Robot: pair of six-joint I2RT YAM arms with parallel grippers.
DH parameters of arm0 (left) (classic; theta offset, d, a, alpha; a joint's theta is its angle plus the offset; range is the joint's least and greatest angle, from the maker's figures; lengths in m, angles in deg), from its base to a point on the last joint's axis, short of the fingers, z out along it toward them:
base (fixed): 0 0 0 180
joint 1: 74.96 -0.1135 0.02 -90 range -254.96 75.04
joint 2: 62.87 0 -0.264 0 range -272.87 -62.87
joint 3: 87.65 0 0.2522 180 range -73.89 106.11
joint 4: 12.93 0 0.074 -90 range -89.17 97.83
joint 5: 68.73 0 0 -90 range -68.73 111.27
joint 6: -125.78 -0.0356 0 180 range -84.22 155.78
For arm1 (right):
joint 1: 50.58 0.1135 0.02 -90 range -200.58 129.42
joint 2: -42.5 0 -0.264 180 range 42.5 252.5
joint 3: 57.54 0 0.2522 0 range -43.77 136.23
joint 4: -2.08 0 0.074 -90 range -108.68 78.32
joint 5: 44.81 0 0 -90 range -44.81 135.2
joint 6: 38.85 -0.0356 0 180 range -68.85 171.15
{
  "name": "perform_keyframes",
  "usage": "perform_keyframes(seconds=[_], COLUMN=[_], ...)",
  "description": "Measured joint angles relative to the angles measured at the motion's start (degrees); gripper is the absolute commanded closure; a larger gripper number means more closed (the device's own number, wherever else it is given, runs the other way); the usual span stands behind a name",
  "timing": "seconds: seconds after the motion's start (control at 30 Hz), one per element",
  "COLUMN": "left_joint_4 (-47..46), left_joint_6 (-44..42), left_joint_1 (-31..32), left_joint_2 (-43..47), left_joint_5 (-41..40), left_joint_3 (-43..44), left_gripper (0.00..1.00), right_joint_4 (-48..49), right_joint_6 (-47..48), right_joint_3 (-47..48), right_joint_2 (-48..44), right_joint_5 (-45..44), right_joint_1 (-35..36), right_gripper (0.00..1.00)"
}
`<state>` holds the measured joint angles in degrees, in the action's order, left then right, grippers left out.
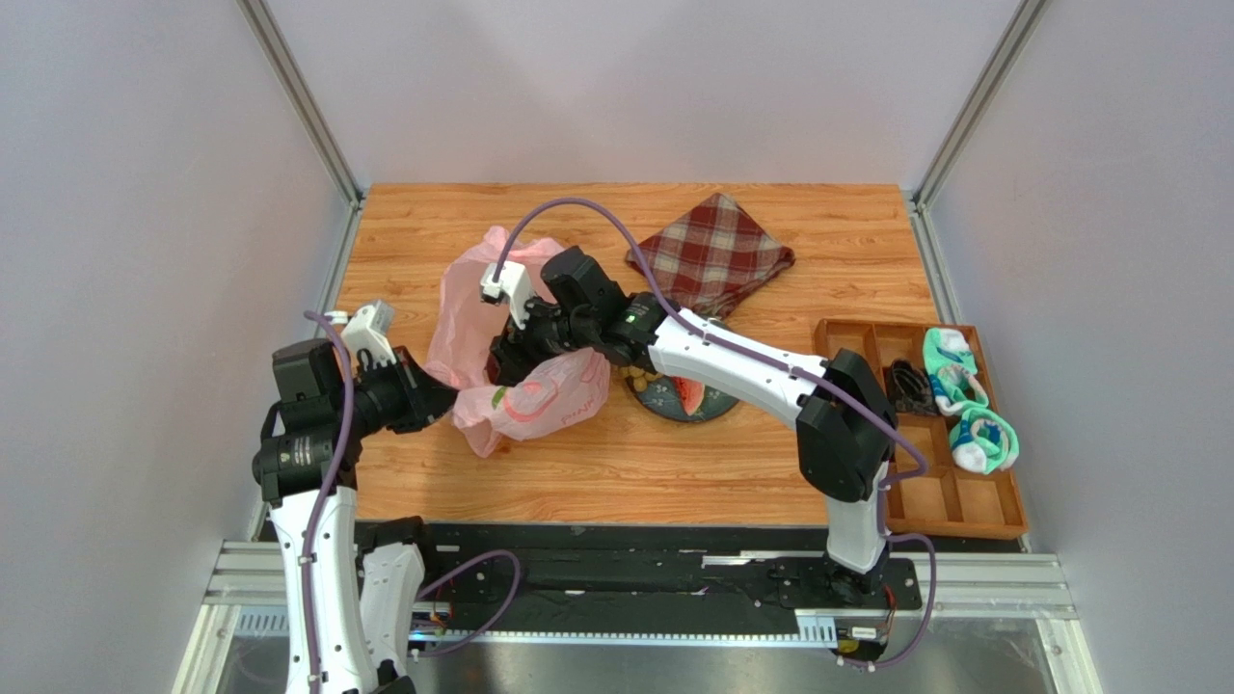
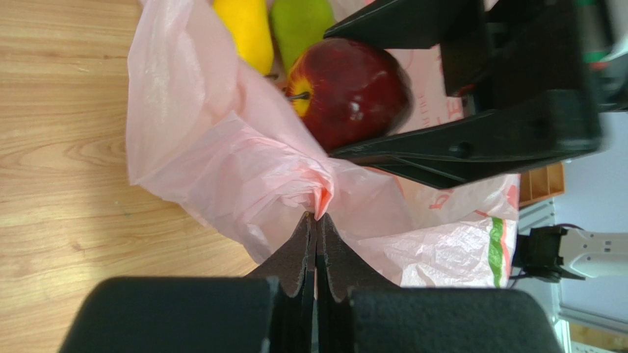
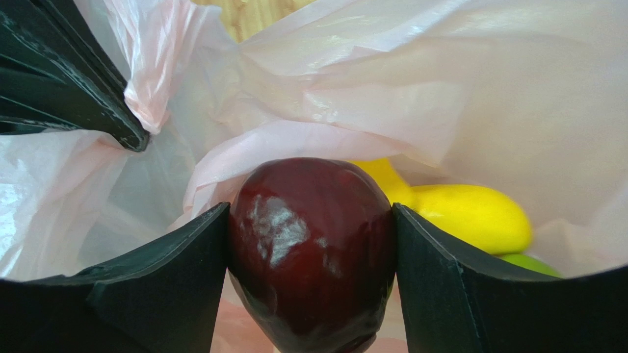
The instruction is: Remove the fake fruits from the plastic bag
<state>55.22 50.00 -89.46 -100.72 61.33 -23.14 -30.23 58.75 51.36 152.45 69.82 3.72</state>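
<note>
The pink plastic bag [image 1: 500, 340] lies left of centre on the table, its mouth held wide. My left gripper [image 2: 318, 218] is shut on a bunched fold of the plastic bag [image 2: 221, 154]. Inside the bag, my right gripper [image 3: 309, 220] is shut on the dark red apple [image 3: 309, 250], one jaw pressed to each side. The same apple [image 2: 352, 92] shows in the left wrist view between the right gripper's black fingers [image 2: 472, 140]. Behind it lie a yellow fruit [image 3: 472, 217] and a green fruit [image 3: 531, 265]. A pink-red slice [image 1: 691, 393] rests on the dark plate [image 1: 681, 412].
A red plaid cloth [image 1: 710, 253] lies at the back of the table. At the right edge a wooden tray [image 1: 942, 499] holds rolled teal socks [image 1: 968, 405] and a dark item [image 1: 910, 383].
</note>
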Motion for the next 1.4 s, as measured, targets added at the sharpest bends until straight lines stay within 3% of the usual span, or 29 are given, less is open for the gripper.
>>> perform_keyframes(seconds=[0.1, 0.2, 0.23, 0.33, 0.37, 0.43, 0.63, 0.9, 1.07, 1.27, 1.3, 1.4], left_joint_4=[-1.5, -1.2, -0.7, 1.6, 2.5, 4.2, 7.2, 7.1, 7.1, 7.5, 7.8, 8.3], left_joint_6=[1.8, 3.2, 3.5, 3.5, 3.5, 3.4, 3.3, 3.4, 3.4, 2.1, 1.7, 0.3], left_joint_1=[0.0, 0.0, 0.0, 0.3, 0.7, 1.5, 4.2, 4.4, 4.4, 4.0, 4.0, 4.0], left_joint_2=[-0.2, -0.8, -1.0, -1.3, -1.4, -1.6, -3.7, -6.1, -5.2, -3.8, -3.6, -2.9], left_joint_5=[2.6, 2.8, 2.0, -1.1, -2.4, -4.4, -8.3, -8.7, -8.4, -5.7, -4.8, -1.9], left_joint_3=[-1.3, -2.3, -2.3, -2.3, -2.3, -2.3, -2.3, -2.7, -2.8, -2.8, -2.7, -2.0], left_gripper=[1.00, 1.00, 1.00, 1.00, 1.00, 1.00, 1.00, 1.00, 1.00, 1.00, 1.00, 1.00], right_joint_4=[0.3, 1.3, 1.9, 3.4, 3.4, 3.8, 3.8, 2.1, 1.4, 1.7, 1.6, 0.4], right_joint_6=[1.8, 3.8, 4.6, 6.4, 6.4, 6.6, 4.6, 0.7, -1.4, -6.2, -6.3, -4.2], right_joint_3=[-2.9, -5.1, -5.6, -8.5, -9.8, -11.2, -11.2, -11.1, -10.9, -9.2, -8.7, -7.5], right_joint_2=[0.3, 2.4, 3.5, 6.3, 7.0, 7.6, 6.3, -0.4, 0.2, 3.7, 4.2, 4.5], right_joint_5=[-3.0, -7.5, -9.3, -14.3, -15.5, -18.0, -20.4, -15.8, -9.9, -11.1, -9.7, -5.0], right_joint_1=[0.0, 0.8, 1.2, 3.7, 4.9, 6.5, 7.1, 2.5, 1.7, 0.8, 0.5, 0.0], right_gripper=[0.82, 0.70, 0.55, 0.38, 0.27, 0.19, 0.18, 0.19, 0.20, 0.19, 0.01, 0.00])
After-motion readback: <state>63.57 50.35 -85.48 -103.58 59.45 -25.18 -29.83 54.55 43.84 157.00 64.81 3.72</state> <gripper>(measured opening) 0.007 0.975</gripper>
